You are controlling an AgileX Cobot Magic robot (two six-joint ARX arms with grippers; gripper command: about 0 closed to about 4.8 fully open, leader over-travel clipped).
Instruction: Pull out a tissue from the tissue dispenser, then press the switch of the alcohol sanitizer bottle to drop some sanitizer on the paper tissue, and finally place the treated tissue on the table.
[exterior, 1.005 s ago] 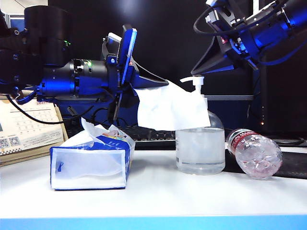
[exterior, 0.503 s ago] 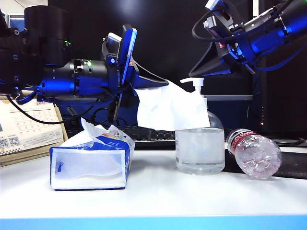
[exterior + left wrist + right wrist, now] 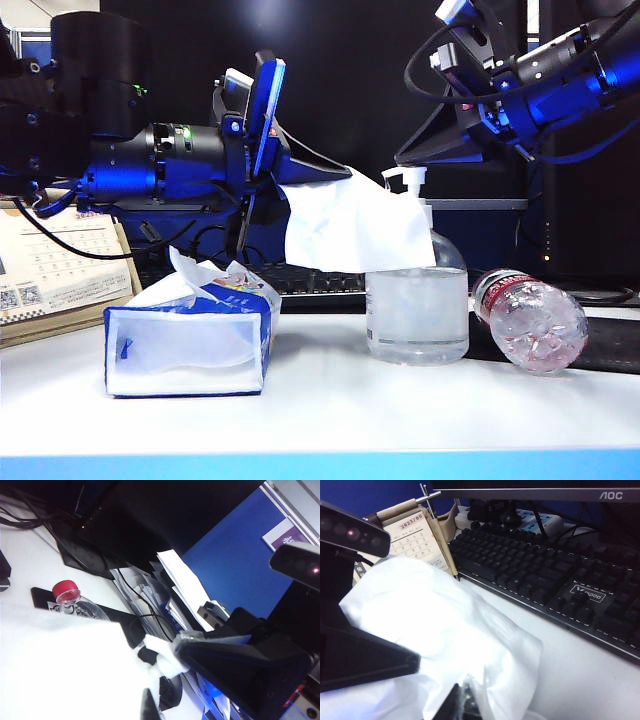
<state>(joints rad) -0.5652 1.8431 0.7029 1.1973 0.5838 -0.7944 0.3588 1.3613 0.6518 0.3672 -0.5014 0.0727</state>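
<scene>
My left gripper (image 3: 338,176) is shut on the top edge of a white tissue (image 3: 358,226), which hangs in the air beside the pump. The clear alcohol sanitizer bottle (image 3: 417,310) stands on the white table (image 3: 330,410), partly behind the tissue. My right gripper (image 3: 401,158) is shut, its tip right over the white switch (image 3: 406,177); I cannot tell whether they touch. The blue-and-white tissue dispenser (image 3: 188,338) sits at the left with a sheet sticking out. In the right wrist view the tissue (image 3: 435,630) lies under my right gripper (image 3: 462,701). The left wrist view shows the tissue (image 3: 65,670) and switch (image 3: 162,659) by my left gripper (image 3: 147,706).
A water bottle (image 3: 530,320) with a red cap lies on its side to the right of the sanitizer. A desk calendar (image 3: 55,265) stands at the far left. A black keyboard (image 3: 545,575) lies behind the bottles, in front of a monitor. The table has a blue front rim (image 3: 320,465).
The right arm has tipped its wrist up and shifted slightly down, its tip staying over the pump head. The left arm and the tissue have kept still.
</scene>
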